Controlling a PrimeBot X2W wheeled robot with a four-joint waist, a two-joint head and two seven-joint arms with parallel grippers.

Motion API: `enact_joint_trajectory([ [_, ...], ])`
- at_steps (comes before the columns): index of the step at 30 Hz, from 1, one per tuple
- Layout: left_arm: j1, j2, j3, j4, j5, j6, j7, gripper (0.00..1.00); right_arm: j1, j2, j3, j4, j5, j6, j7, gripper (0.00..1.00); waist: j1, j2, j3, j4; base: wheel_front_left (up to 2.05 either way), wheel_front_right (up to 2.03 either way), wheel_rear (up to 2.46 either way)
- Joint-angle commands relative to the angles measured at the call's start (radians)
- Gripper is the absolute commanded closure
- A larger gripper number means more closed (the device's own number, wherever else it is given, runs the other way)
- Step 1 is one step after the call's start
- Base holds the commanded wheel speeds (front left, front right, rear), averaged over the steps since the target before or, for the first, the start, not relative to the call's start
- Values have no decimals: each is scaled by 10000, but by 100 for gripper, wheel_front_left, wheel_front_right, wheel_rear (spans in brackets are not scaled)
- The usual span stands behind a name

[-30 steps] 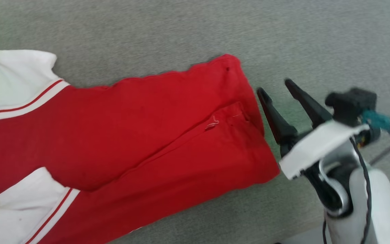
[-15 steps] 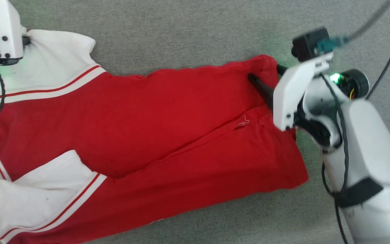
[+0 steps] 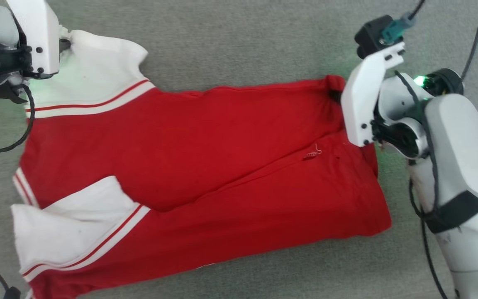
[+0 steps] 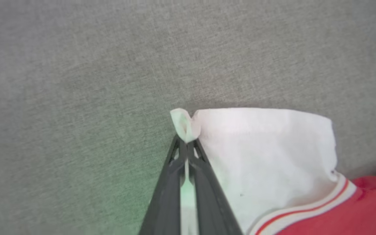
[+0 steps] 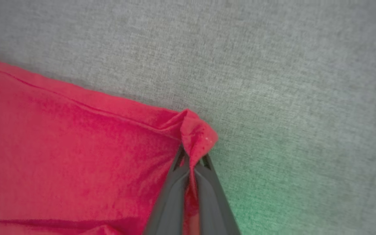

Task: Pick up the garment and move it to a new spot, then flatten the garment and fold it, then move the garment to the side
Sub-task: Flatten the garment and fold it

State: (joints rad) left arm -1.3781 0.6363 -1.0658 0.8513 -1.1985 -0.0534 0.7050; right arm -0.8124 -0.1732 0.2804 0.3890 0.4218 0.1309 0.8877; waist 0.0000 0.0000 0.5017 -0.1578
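My L gripper [image 4: 185, 143] & R gripper [image 5: 193, 156] are both clamped, fingers [image 4: 207, 191] pressed together w/ a fold of the garment [image 3: 206, 158] nipped at each tip, R forearm [image 3: 463, 137] trailing behind.

There is one garment [image 3: 206, 166] on the grey surface [image 3: 243, 41], and two of its white sleeves can be counted: one [image 3: 98, 74] toward the surface's far left and one [image 3: 69, 232] toward its near left, each edged by one red-and-white striped band. There are two grippers, the left gripper [image 4: 185, 143] and the right gripper [image 5: 192, 160], each with two dark fingers [image 4: 168, 195], four in all. One loose pale thread [image 3: 313, 153] shows on the red cloth.
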Motion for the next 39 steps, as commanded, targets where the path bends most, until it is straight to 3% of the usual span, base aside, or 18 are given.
enact_joint_trajectory([
  [1, -107, 115, -23, -40, 43, -71, 28, 100, 461, -144, -4, 20, 25, -4, -8, 100, 0, 0, -182, 157, 0, 0, 0],
  [6, -34, 343, -250, -543, 211, -71, 361, 100, 946, -606, -137, -1068, -21, -4, -154, 100, 0, 0, -576, 465, 0, 0, 0],
  [13, 417, 953, -417, -2082, 291, 427, 648, 100, 1950, -1087, -420, -2614, 75, -4, -97, 100, 0, 0, -1083, 771, 0, 0, 0],
  [20, 1431, 2203, -622, -5131, 325, 1920, 1052, 100, 3385, -1498, -907, -4543, 260, -4, 459, 100, 0, 0, -1592, 1080, 0, 0, 0],
  [25, 2374, 3332, -753, -7749, 114, 3233, 1368, 100, 4426, -1777, -1258, -5808, 445, -4, 992, 100, 0, 0, -1842, 1302, 0, 0, 0],
  [31, 3522, 4407, -952, -10190, -278, 4568, 1495, 100, 5667, -1941, -1694, -6759, 845, -4, 1662, 100, 0, 0, -2015, 1541, 0, 0, 0],
  [35, 4296, 4683, -1175, -10890, -577, 5099, 1369, 100, 6362, -1878, -1972, -6839, 986, -4, 1835, 100, 0, 0, -2085, 1713, 0, 0, 0],
  [39, 5039, 4458, -1357, -10805, -981, 5230, 1094, 100, 6720, -1669, -2010, -6473, 1089, -4, 1737, 100, 0, 0, -2110, 1858, 0, 0, 0],
])
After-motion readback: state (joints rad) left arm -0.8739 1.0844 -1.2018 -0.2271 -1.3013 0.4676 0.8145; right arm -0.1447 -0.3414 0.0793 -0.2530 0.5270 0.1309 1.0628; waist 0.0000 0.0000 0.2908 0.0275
